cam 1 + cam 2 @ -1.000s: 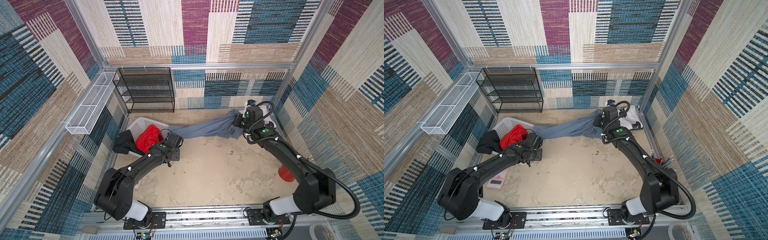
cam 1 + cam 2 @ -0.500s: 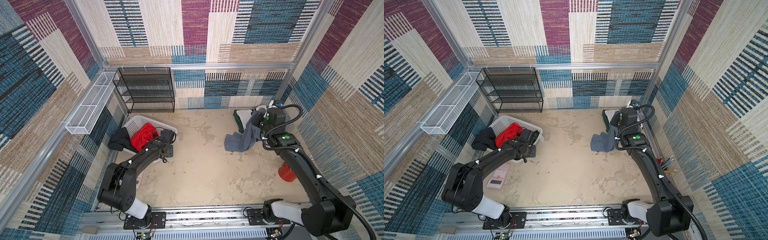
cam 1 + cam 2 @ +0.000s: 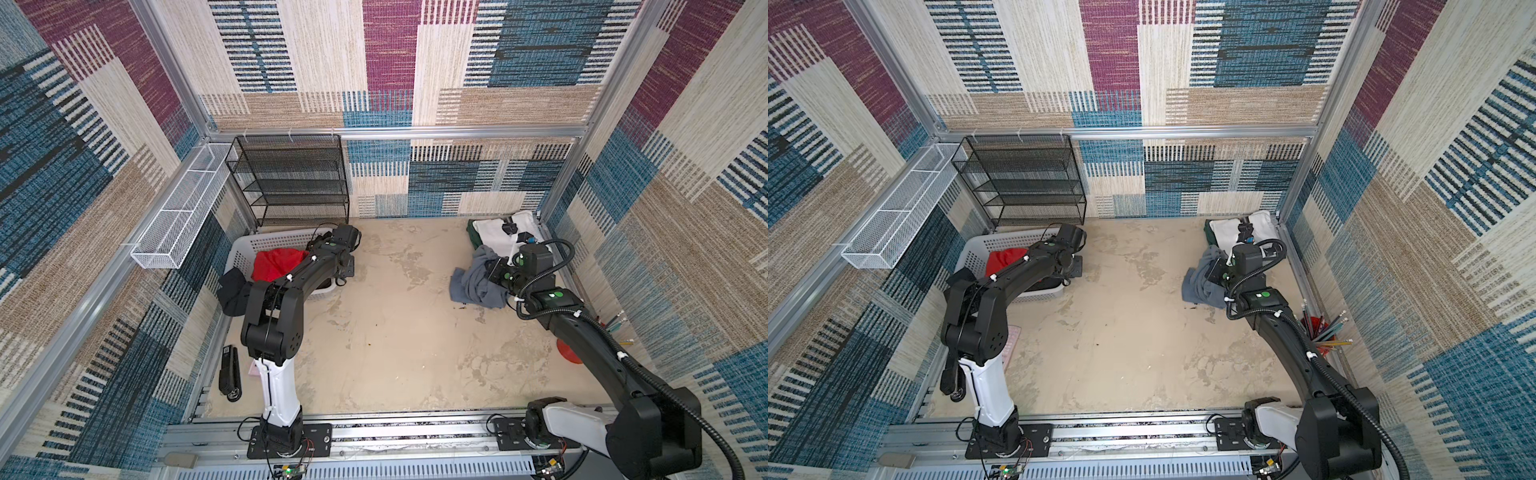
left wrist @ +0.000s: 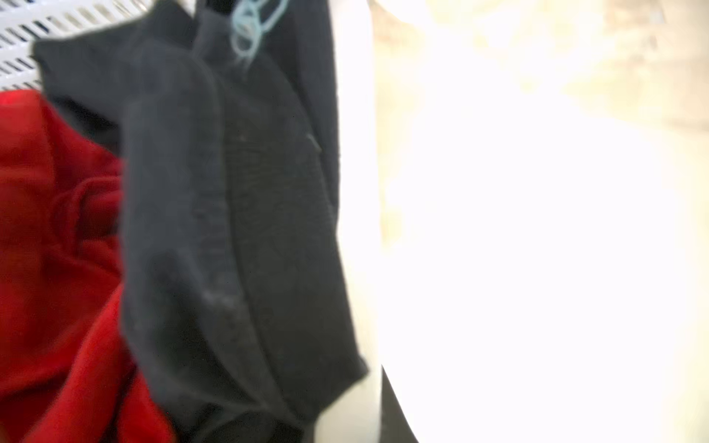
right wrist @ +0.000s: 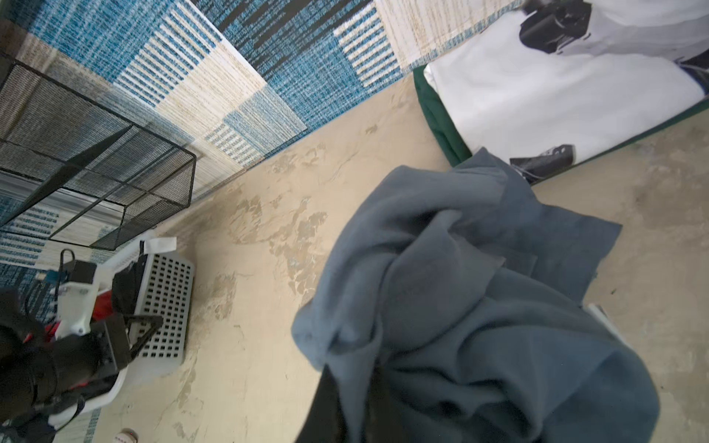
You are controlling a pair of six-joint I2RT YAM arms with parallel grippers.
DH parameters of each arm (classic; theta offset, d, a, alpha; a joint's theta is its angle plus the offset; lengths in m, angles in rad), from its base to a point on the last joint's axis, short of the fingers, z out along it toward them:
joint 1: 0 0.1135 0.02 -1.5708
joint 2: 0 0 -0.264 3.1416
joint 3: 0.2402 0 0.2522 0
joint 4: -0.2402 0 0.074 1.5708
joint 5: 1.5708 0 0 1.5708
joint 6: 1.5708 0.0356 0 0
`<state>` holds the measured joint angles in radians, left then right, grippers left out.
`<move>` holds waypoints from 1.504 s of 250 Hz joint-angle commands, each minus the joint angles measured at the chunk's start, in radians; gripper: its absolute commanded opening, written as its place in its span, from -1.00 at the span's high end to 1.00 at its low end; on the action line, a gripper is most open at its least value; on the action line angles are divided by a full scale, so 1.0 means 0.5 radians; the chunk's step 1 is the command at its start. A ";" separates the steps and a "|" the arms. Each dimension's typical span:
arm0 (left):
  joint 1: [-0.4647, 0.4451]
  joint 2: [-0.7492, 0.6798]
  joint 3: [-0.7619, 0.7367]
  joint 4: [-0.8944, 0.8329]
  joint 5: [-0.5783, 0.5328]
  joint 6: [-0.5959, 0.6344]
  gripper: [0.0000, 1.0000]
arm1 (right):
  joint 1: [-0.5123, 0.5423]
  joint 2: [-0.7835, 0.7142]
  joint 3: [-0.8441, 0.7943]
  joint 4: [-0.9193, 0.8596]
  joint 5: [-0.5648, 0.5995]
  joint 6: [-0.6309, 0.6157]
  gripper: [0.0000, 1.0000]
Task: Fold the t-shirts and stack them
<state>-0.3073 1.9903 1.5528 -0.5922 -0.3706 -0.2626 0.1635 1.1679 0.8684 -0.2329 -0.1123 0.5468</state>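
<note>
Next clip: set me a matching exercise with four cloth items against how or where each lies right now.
Items:
1. slate-grey t-shirt
2. white t-shirt
3. dark green t-shirt
4. red cloth

States:
a. inside the white basket
b. folded, underneath another shirt
c. crumpled, not folded
d. folded, lying on top of another shirt

Pairs: 1-c, 2-d, 3-b, 4-a

No legible txt, labels, brands or nos. on anything in view.
</note>
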 commanded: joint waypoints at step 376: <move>-0.886 0.191 0.181 0.625 0.837 -0.138 -0.68 | -0.051 -0.221 -0.285 -0.062 0.263 0.136 0.95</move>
<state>-0.7467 1.9972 1.5608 -0.2729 -0.0204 -0.3107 0.1425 1.0836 0.7807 -0.3126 0.0105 0.5663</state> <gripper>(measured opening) 0.846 0.082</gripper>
